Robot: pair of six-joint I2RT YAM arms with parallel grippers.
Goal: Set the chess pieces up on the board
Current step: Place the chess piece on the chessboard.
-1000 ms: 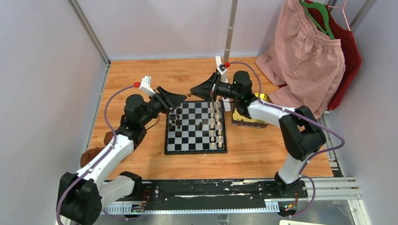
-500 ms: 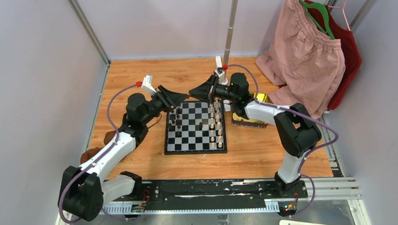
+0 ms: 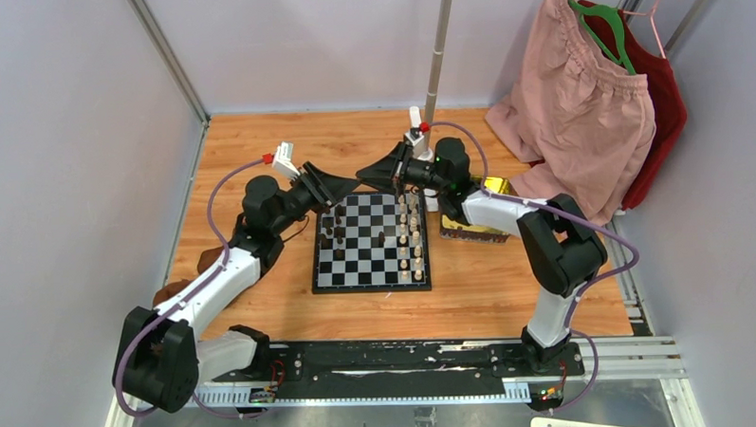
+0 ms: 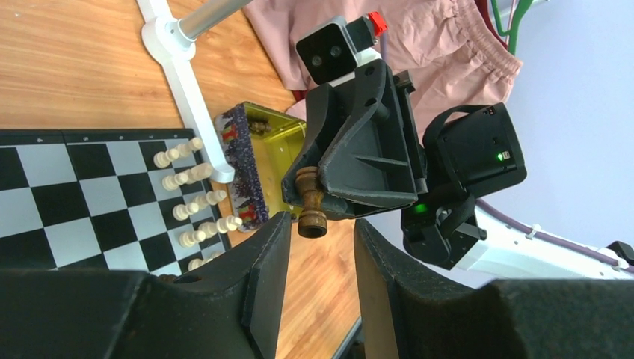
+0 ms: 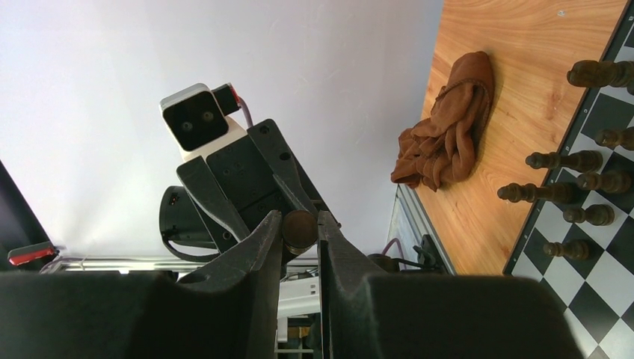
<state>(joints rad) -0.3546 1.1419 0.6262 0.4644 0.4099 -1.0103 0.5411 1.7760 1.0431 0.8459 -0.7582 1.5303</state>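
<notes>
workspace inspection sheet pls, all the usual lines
surface: wooden tabletop, no damage seen
job's things: board flat at centre; dark pieces along its left side, white pieces along its right
clutter: gold tray right of board; brown cloth near left arm
end effectors: right end effector shut on a dark brown piece; left end effector open, facing it
cables: purple cables loop off both arms
surroundings: white pole stand, pink shorts, red garment far right

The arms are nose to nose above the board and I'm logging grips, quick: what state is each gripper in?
Left gripper: open, holding nothing.
Right gripper: closed on a small dark brown turned-wood chess piece.
</notes>
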